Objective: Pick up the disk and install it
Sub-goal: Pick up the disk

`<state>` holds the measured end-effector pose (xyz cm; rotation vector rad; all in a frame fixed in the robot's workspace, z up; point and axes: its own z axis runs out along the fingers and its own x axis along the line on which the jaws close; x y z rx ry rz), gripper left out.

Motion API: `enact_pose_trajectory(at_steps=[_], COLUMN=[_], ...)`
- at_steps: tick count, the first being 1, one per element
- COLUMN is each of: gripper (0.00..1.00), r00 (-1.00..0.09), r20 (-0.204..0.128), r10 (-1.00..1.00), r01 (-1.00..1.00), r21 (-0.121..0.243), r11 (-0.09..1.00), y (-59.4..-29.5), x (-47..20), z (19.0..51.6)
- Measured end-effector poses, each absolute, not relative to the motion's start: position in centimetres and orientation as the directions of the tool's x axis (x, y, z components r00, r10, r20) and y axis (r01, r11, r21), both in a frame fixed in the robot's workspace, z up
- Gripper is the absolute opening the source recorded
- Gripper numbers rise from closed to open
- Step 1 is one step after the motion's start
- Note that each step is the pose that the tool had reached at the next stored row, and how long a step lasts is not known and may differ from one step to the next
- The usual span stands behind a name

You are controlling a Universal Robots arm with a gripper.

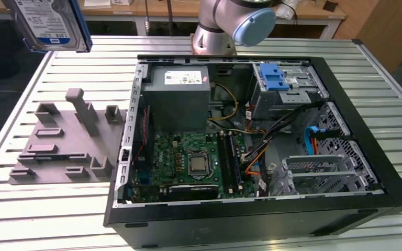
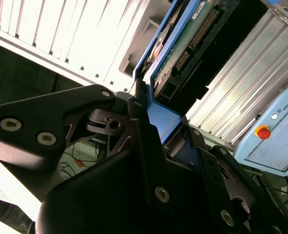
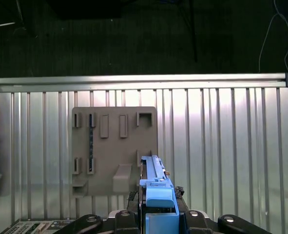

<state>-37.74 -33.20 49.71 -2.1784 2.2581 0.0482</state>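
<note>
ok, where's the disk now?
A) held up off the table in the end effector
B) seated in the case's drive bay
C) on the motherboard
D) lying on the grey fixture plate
A: the exterior view has the disk up in the air, clear of the grey fixture plate and the case; in the first wrist view the end effector clamps it.
</note>
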Motion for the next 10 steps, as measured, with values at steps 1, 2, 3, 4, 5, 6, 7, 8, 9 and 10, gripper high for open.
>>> enact_pose_trajectory(at_steps=[1, 2, 3, 4, 5, 6, 7, 8, 9, 10], gripper=[0.36, 0.36, 0.36, 0.36, 0.36, 0.36, 0.36, 0.36, 0.36, 0.36], r00=[-0.036, -0.036, -0.036, -0.036, -0.036, -0.036, -0.036, -0.036, -0.036, -0.036], r20=[-0.024, -0.024, -0.024, -0.024, -0.024, -0.024, -0.024, -0.024, -0.024, -0.024], r10=[-0.999, -0.999, -0.999, -0.999, -0.999, -0.999, -0.999, -0.999, -0.999, -0.999], r01=[-0.999, -0.999, -0.999, -0.999, -0.999, -0.999, -0.999, -0.999, -0.999, -0.999], r21=[0.020, 0.020, 0.020, 0.020, 0.020, 0.020, 0.020, 0.020, 0.020, 0.020], r11=[0.036, 0.036, 0.036, 0.036, 0.036, 0.036, 0.036, 0.036, 0.036, 0.036], y=[-33.20, -33.20, -33.20, -33.20, -33.20, -33.20, -33.20, -33.20, -33.20, -33.20], x=[-37.65, -37.57, -37.49, -37.43, -37.36, -37.30, -37.23, -37.16, -37.09, -37.02], z=[49.71, 49.71, 49.71, 49.71, 49.71, 49.71, 49.71, 49.71, 49.71, 49.71])
